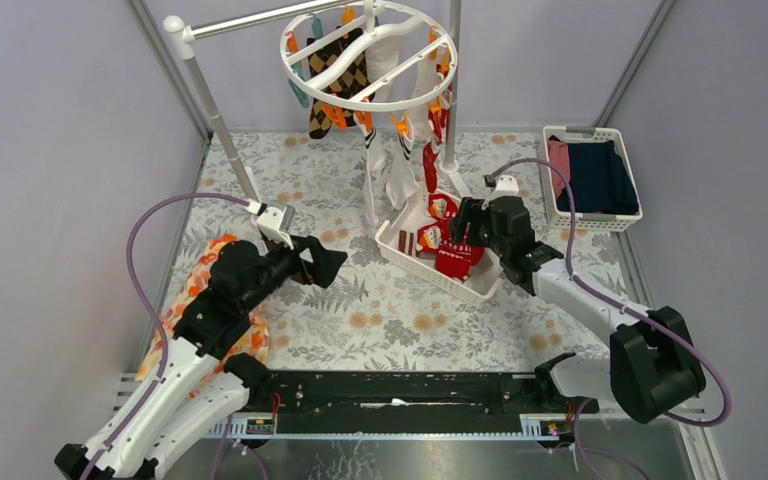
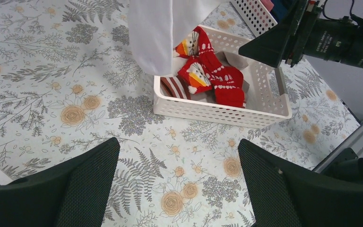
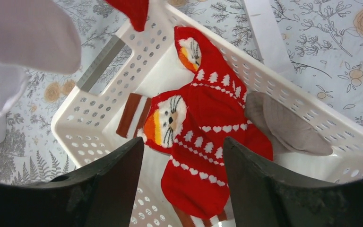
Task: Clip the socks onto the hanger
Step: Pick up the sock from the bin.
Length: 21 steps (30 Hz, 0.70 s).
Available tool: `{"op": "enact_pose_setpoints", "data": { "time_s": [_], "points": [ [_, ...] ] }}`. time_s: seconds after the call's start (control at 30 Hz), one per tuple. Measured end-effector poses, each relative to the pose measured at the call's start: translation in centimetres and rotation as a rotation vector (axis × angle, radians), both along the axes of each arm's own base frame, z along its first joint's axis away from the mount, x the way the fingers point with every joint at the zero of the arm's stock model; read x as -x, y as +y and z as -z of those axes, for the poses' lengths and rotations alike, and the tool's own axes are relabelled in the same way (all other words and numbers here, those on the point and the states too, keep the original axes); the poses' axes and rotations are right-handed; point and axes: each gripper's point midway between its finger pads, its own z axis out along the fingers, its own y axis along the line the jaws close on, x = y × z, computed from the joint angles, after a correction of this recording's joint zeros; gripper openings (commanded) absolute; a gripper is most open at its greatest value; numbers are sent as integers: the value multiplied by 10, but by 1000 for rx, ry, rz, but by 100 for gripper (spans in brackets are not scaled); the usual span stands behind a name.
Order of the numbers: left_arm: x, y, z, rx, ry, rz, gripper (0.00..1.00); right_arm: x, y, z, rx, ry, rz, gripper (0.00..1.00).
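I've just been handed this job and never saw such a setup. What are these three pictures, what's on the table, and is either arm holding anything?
These are two robot arms bolted at the near edge of a table. The wide picture looks down from above and behind them: the left arm is on the left and the right arm on the right. The other two pictures come from a camera on each wrist; the dark shapes at the bottom are that arm's own jaws.

At the back hangs a round white hanger with some socks already on it. A white basket in the middle holds red Christmas socks, a taupe sock and a striped cuff. A second basket at the right holds folded clothes. An orange floral cloth lies under the left arm.

Both arms' jaws are open and empty. The right ones hover over the red socks.
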Motion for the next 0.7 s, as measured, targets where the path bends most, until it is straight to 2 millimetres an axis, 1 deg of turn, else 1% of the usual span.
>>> {"op": "enact_pose_setpoints", "data": {
  "time_s": [0.1,0.23,0.33,0.47,0.57,0.7],
  "points": [
    [0,1,-2,3,-6,-4,99,-9,-2,5,7,11,12,58],
    [0,3,-2,4,-8,-10,99,-21,2,19,32,46,13,52],
    [-1,4,-2,4,-8,-16,99,-34,7,29,59,75,5,51],
    [-3,6,-2,4,-8,-23,99,-50,14,36,79,92,-1,56],
    [-3,6,-2,4,-7,-27,99,-52,15,47,93,115,-2,58],
    [-5,8,-1,3,-4,-32,99,-54,14,61,113,147,-1,57]
  ]
}}
